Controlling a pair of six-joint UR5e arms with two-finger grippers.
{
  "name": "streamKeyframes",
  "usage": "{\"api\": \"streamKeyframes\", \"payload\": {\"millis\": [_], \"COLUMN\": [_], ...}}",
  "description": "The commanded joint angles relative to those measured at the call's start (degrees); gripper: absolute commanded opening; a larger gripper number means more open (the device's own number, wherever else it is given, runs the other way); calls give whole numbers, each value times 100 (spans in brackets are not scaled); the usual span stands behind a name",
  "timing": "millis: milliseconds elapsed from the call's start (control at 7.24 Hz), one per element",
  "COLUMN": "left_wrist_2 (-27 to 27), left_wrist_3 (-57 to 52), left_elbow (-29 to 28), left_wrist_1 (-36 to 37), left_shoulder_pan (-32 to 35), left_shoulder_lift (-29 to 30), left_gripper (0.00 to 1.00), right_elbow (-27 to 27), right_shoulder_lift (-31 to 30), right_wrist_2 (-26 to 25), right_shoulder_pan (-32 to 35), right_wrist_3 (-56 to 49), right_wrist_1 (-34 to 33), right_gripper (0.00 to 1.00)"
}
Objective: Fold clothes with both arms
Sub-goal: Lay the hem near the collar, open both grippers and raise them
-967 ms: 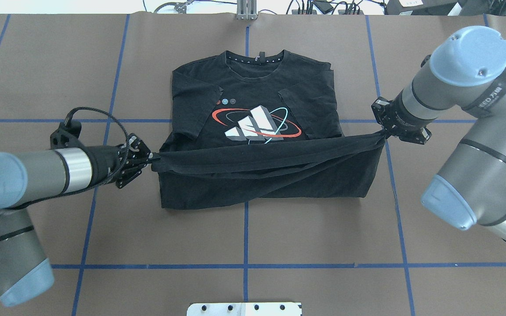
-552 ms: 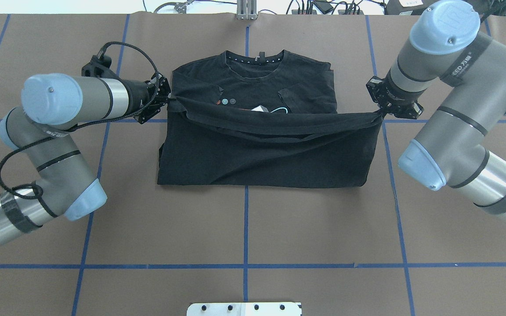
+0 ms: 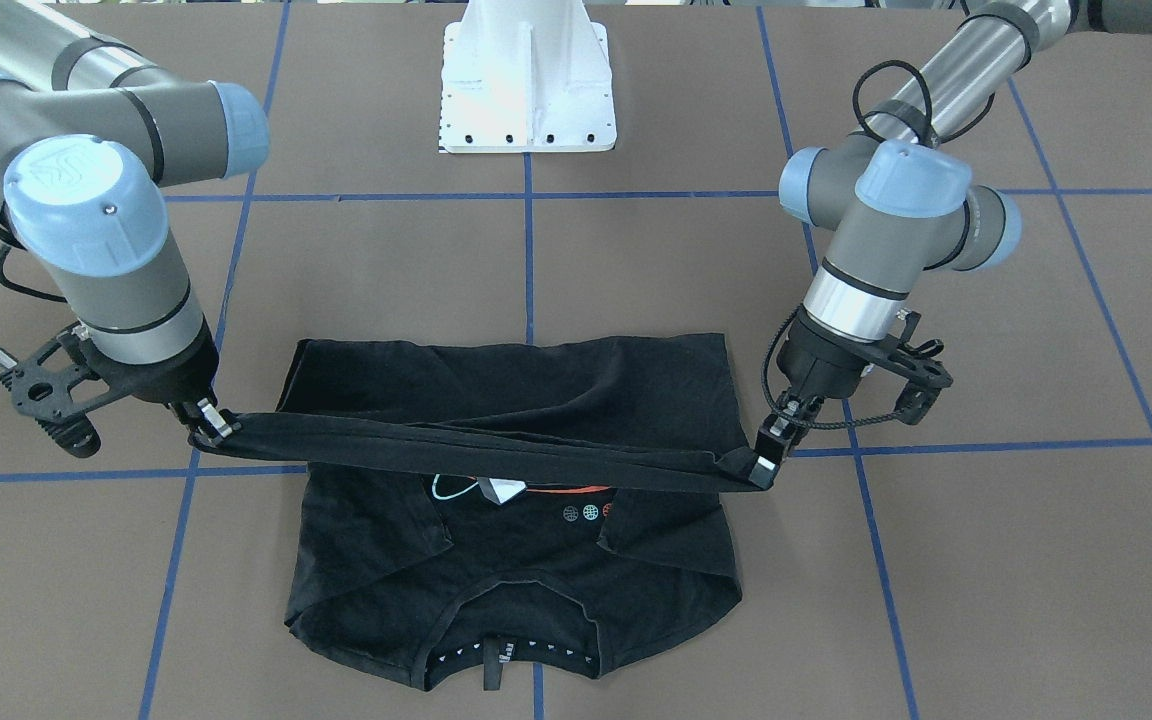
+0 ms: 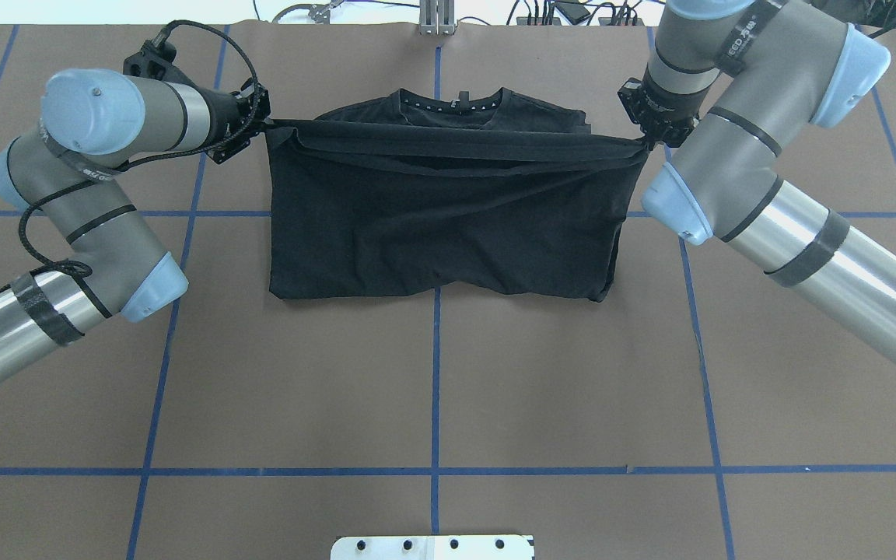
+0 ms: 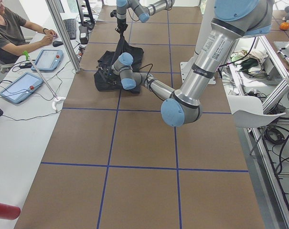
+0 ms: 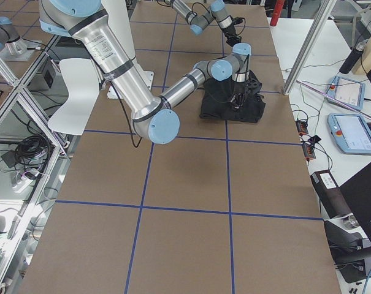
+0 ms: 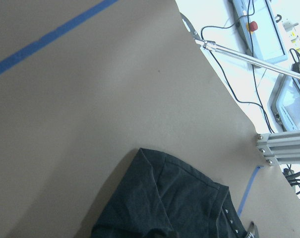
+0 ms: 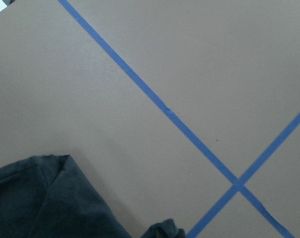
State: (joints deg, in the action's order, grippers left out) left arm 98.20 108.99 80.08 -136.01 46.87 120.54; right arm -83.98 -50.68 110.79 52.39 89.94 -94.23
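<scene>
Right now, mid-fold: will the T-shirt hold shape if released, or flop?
Likely floppy: the T-shirt hangs in folds from an edge stretched between the left tool and right tool. Probably light: two corner pinches lift it. Released, it should slump, maybe wrinkled.

One T-shirt (image 4: pixel 448 225), left arm (image 4: pixel 106 117) plus right arm (image 4: pixel 759 78) (two altogether), two tablets (image 5: pixel 46 59) (image 5: pixel 20 86), one person (image 5: pixel 10 28)

The left pincer (image 4: pixel 265 124) and right pincer (image 4: pixel 645 138) have carried the T-shirt (image 4: pixel 448 225) hem away from the robot, from mid-chest up to the collar (image 4: pixel 454 101). The chest graphic (image 3: pixel 496 489) is now all but covered. The shirt's folded near edge has drawn forward too.
</scene>
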Motion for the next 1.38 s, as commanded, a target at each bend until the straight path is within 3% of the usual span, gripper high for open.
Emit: {"api": "streamKeyframes", "payload": {"millis": [0, 138, 276, 414, 552, 691, 829, 1105, 1243], "left_wrist_2": [-11, -20, -20, -28, -20, 6, 33, 313, 323], "left_wrist_3": [-36, -36, -36, -1, -27, -53, -62, -62, -62], "left_elbow": [-491, -676, -712, -730, -739, -730, -704, -599, -451], "left_wrist_1": [-468, -653, -707, -707, -707, -707, -646, -654, -637], "left_shoulder_pan": [-2, 6, 15, 41, 146, 217, 261, 323, 358], "left_shoulder_lift": [22, 65, 74, 101, 153, 215, 302, 303, 303], "left_gripper": [10, 19, 36, 99, 100, 100, 100, 100, 100], "right_elbow": [1203, 1600, 1978, 2225, 2219, 1993, 1225, -541, -1115], "right_shoulder_lift": [531, 742, 883, 1067, 1165, 1096, 634, -857, -1439], "right_wrist_2": [-5, -14, -109, -136, -180, -181, -181, -216, -512], "right_shoulder_pan": [-44, -45, -45, -88, -71, -10, -10, -306, -613], "right_wrist_3": [32, 6, 14, 32, 75, 76, 302, 1109, 1548], "right_wrist_1": [817, 958, 1308, 1476, 1478, 1478, 1452, 1487, 1783], "right_gripper": [0, 4, 41, 86, 100, 100, 100, 100, 100]}}
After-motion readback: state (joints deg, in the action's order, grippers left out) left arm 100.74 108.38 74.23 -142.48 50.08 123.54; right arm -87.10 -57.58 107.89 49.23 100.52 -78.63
